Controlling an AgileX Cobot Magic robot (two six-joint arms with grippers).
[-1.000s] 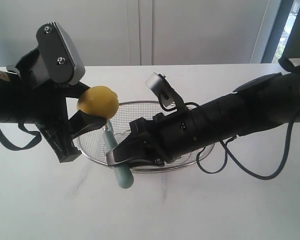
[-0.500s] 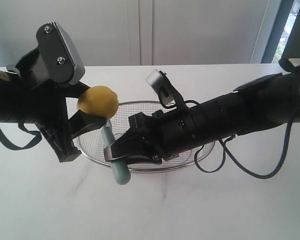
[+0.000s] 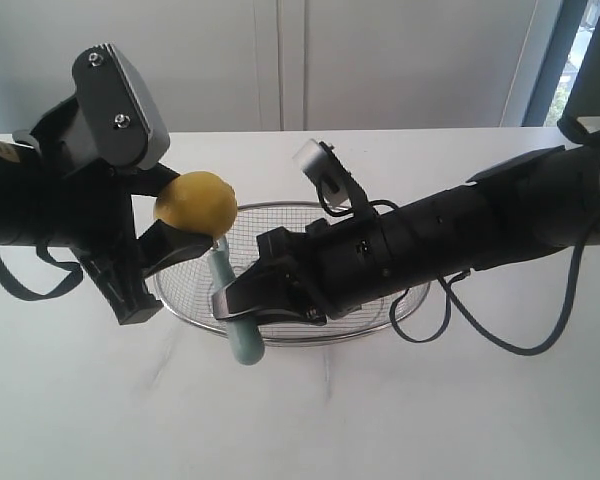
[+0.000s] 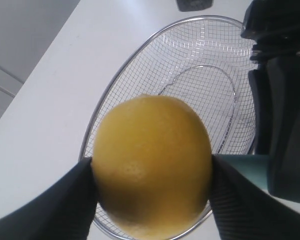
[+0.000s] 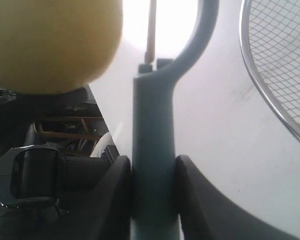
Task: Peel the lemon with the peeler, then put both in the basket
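Over a wire basket (image 3: 280, 206), left claw (image 3: 185, 218) pinching a lemon (image 3: 196, 200) between its fingers, right claw (image 3: 242, 300) clamping a peeler (image 3: 245, 340) by the handle — its head pointing up beside the lemon.

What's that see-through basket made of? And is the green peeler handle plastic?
The basket looks like metal: thin silvery wires in a grid, with a thicker shiny rim. The peeler handle is probably plastic: smooth, matte, evenly pale teal.
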